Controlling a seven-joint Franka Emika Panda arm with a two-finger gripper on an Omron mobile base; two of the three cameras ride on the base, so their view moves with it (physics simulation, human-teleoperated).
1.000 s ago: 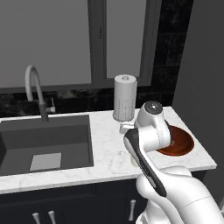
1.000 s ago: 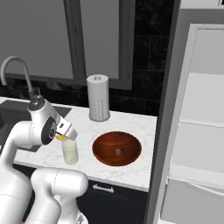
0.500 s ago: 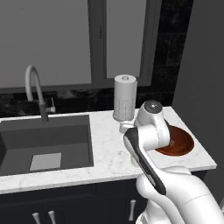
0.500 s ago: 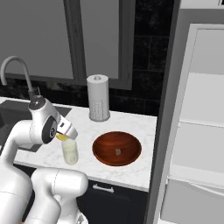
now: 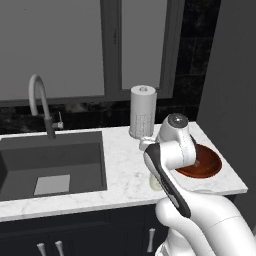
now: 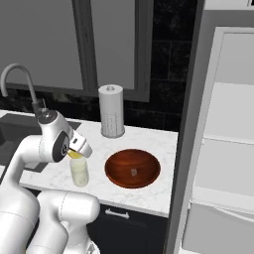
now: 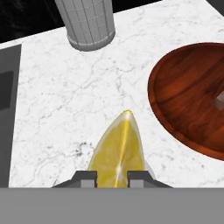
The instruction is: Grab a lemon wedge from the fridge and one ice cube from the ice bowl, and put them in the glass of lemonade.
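One lemon wedge [image 7: 118,153] is clenched in the fingers [image 7: 86,178] above one glass of lemonade [image 6: 79,171]; one ice cube [image 6: 133,172] lies in one ice bowl [image 6: 149,161]. Arm bends low over the worktop [image 5: 120,165].

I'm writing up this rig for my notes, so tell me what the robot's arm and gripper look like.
The arm is glossy white, built of rounded, tubular segments, with dark grey round joint caps and a dark stripe along one link in the left base view. No cables show, but light ring-like markings show on the dark cap near the hand. The gripper ends in two small, blocky, dark grey fingertips.
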